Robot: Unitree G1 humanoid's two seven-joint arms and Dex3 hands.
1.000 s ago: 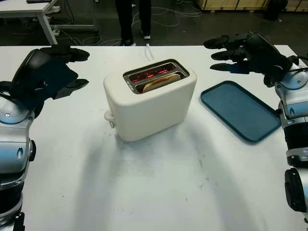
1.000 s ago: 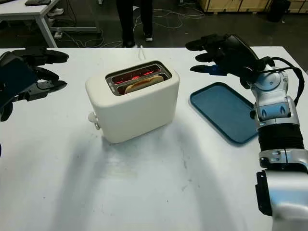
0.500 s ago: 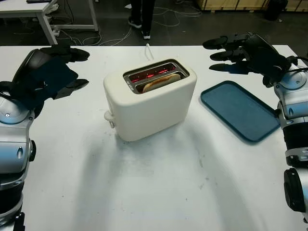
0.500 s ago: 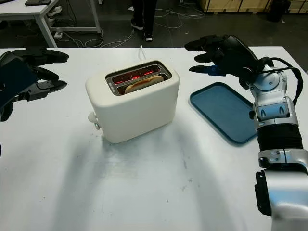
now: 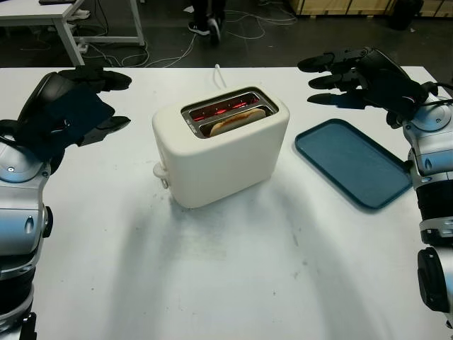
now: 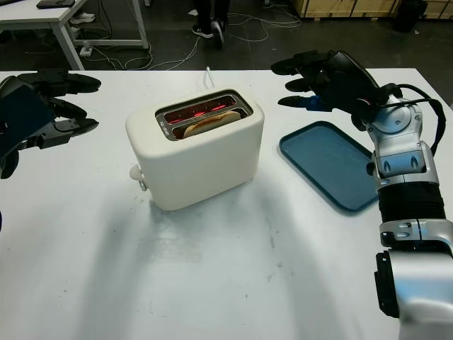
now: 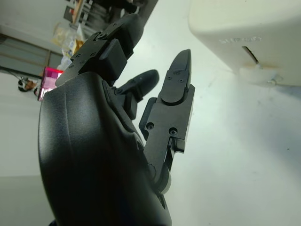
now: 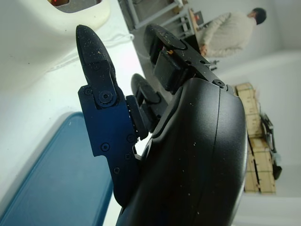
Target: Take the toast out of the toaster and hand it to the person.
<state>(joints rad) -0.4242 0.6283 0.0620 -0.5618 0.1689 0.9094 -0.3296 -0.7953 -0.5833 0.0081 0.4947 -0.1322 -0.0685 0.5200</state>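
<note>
Nearest, bare white table with faint scuffs, silver arm segments at both lower corners

Further in, at centre, cream toaster standing on the table, lever knob on its near left end; both slots glowing red inside; toast seated low in the nearer slot, pale top edge just showing, untouched by either hand

To the right of the toaster, apart from it, blue tray lying flat on the table with nothing on it

Left hand raised above the table well to the left of the toaster, black fingers extended toward it, open and holding nothing; toaster's end face with the lever slot visible past those fingers in the left wrist view

Right hand held above the table beyond the tray's far corner, to the right of the toaster, likewise open and holding nothing, fingers pointing toward the toaster

Behind the toaster, white power cord running to the table's far edge

Beyond the table, dark floor with cables, a person's feet at the top edge, and legs of another white table at far left
</note>
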